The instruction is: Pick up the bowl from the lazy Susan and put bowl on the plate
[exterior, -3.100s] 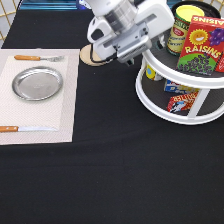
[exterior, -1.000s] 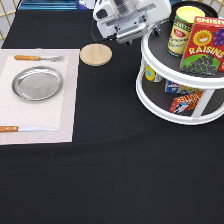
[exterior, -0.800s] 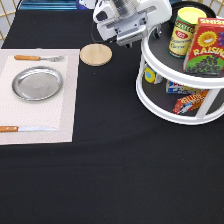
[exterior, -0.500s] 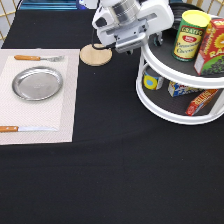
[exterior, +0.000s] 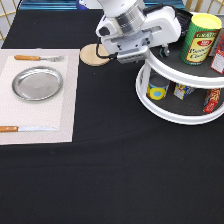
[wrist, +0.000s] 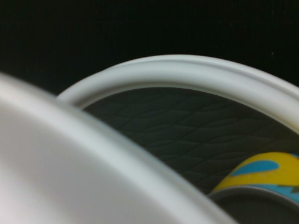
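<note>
Gripper (exterior: 137, 52) sits at the lazy Susan (exterior: 170, 112) top-tier rim; fingers open; plate (exterior: 37, 83) well apart.

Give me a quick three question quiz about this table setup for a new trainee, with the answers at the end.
1. True or false: a bowl already sits on the metal plate.
2. Which lies nearest the exterior view's bottom: A) the fork, B) the knife, C) the wooden coaster?
3. Fill in: the gripper is at the rim of the lazy Susan's ____ tier.

Key: 1. False, the plate is bare. 2. B. 3. Upper; the yellow-lidded can stands on that tier.
</note>
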